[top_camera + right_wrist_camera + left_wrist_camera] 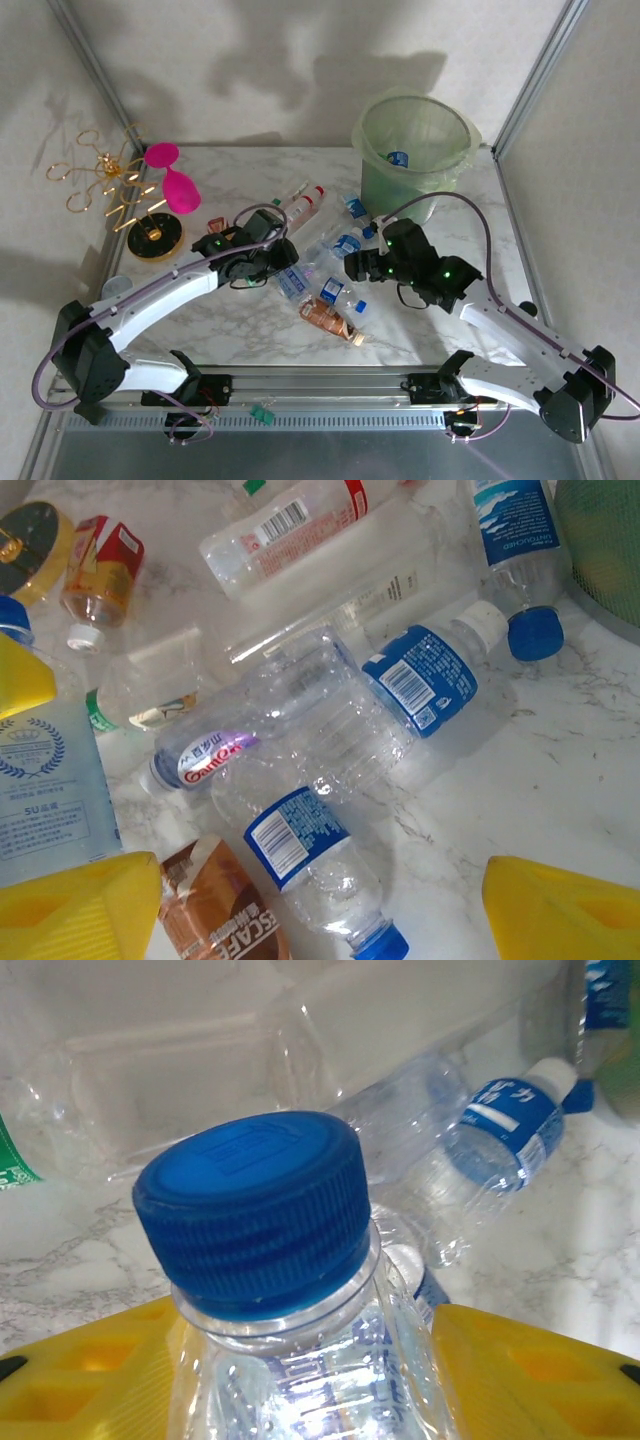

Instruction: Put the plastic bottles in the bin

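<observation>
The left gripper (305, 1365) has its yellow fingers (90, 1380) against both sides of a blue-capped bottle (255, 1205), just under the cap. It is about half open and holding that bottle by the shoulder, though I cannot tell how firm the hold is. The bottle's long axis runs across the line between the fingers, with the cap toward the wrist and the body pointing away from it. This bottle is to the near left of the bin (395, 190), and the other bottles (320, 730) lie scattered on the table (400, 335) between the two. The coming move is therefore likely a lift and a carry toward the far right, over that pile, until the bottle is above the bin's rim. The right gripper (358, 268) is the nearer one to the bin. It hangs above the pile with its fingers wide apart, holding nothing, close to the path the left arm would probably take. A blue-labelled bottle (398, 158) lies inside the bin.
</observation>
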{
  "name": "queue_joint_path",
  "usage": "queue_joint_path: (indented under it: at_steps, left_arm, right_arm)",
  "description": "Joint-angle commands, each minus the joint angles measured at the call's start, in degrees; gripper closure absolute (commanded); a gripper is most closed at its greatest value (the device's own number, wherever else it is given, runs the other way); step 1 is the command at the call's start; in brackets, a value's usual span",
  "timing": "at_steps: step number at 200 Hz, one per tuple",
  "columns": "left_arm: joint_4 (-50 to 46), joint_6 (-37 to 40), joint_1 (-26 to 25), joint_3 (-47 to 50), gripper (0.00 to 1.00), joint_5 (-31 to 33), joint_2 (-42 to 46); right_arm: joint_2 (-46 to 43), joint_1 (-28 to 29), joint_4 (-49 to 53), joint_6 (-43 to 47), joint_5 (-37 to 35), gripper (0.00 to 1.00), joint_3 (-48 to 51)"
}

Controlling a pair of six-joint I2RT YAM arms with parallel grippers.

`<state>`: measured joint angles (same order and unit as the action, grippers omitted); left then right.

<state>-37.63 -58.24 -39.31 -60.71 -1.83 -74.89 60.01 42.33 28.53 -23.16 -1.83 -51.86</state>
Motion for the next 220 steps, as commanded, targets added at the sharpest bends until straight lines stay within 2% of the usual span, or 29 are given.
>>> queue_joint_path:
  at_steps: [1, 37, 90, 114, 131, 164, 186, 220]
  left_arm:
    - [-1.00, 0.60, 0.64, -1.52, 0.50, 0.41, 2.66]
    - [0.31, 2.12, 0.90, -3.11, 0.48, -1.94, 3.32]
    - [7.39, 3.19, 0.82, -3.87, 0.49, -3.51, 7.80]
    - [10.23, 3.90, 0.69, -5.74, 0.49, -4.74, 7.74]
    - [12.81, 4.97, 0.24, -6.46, 0.50, -5.56, 7.57]
    - [25.21, 6.98, -1.26, -4.42, 0.50, -12.08, 6.22]
    - [31.71, 6.61, -1.82, -5.27, 0.53, -17.97, 3.26]
    - [41.36, 5.58, -2.61, -3.90, 0.54, -23.80, 3.39]
  right_arm:
    - [0.04, -1.79, -3.07, 0.40, 6.52, 0.16, -1.63]
    - [-0.09, -5.92, -4.78, 0.07, 17.90, 0.16, -4.31]
    - [1.31, -9.55, -3.41, 1.11, 27.11, 0.16, -12.46]
    - [2.26, -13.09, -6.58, -1.72, 35.82, 0.16, -13.83]
    - [2.72, -14.43, -8.93, -4.17, 39.26, 0.16, -14.47]
    - [3.84, -14.58, -10.95, -5.47, 41.13, 0.16, -15.43]
    - [3.49, -14.64, -15.21, -6.65, 45.54, 0.15, -13.99]
    - [1.50, -14.63, -19.01, -7.27, 49.00, 0.08, -13.09]
